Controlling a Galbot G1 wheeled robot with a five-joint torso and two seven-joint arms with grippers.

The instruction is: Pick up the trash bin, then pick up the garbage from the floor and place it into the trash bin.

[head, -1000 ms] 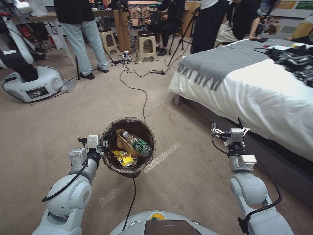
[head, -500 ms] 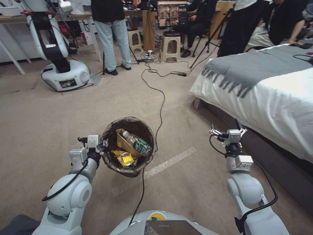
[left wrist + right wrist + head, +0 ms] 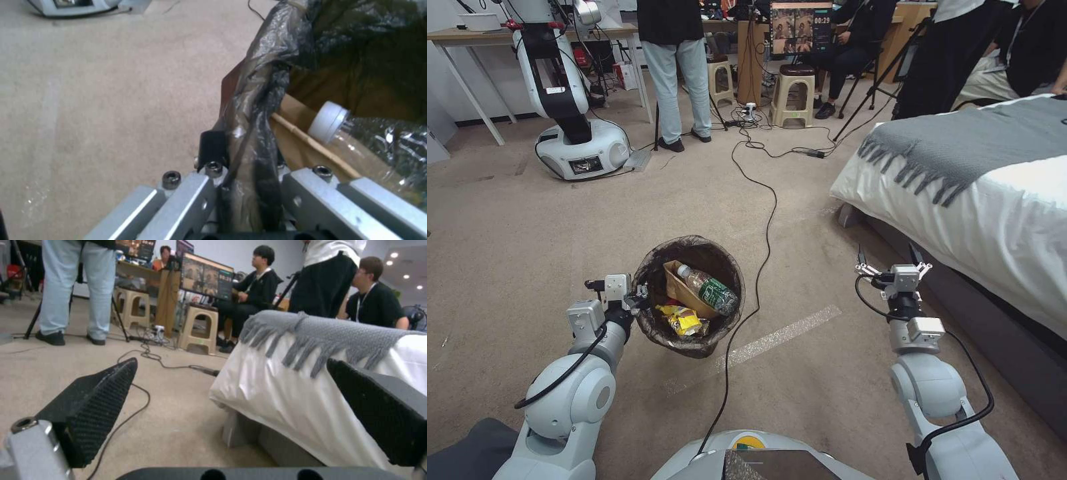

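The trash bin [image 3: 707, 252], lined with a dark bag, hangs above the carpet in front of me. My left gripper [image 3: 639, 295] is shut on its near-left rim; the left wrist view shows the bag-covered rim [image 3: 256, 110] pinched between the jaws. Inside lies garbage: a clear bottle with a green label [image 3: 710, 291], a tan paper carton [image 3: 677, 287] and yellow snack bags [image 3: 682, 321]. The bottle's white cap [image 3: 328, 117] shows beside the carton. My right gripper [image 3: 888, 256] is held out at the right, open and holding nothing, its black fingers [image 3: 95, 400] spread wide.
A bed with a white sheet [image 3: 1000, 227] and grey fringed blanket [image 3: 960, 143] stands close on the right. A black cable [image 3: 760, 220] runs across the carpet past the bin. Another robot [image 3: 570, 107], stools [image 3: 797, 93], a table and standing people are at the back.
The whole head view has shifted: the bed slid right, and the other robot and table came further into view, so the camera turned left. Both arms and the bin kept their pose.
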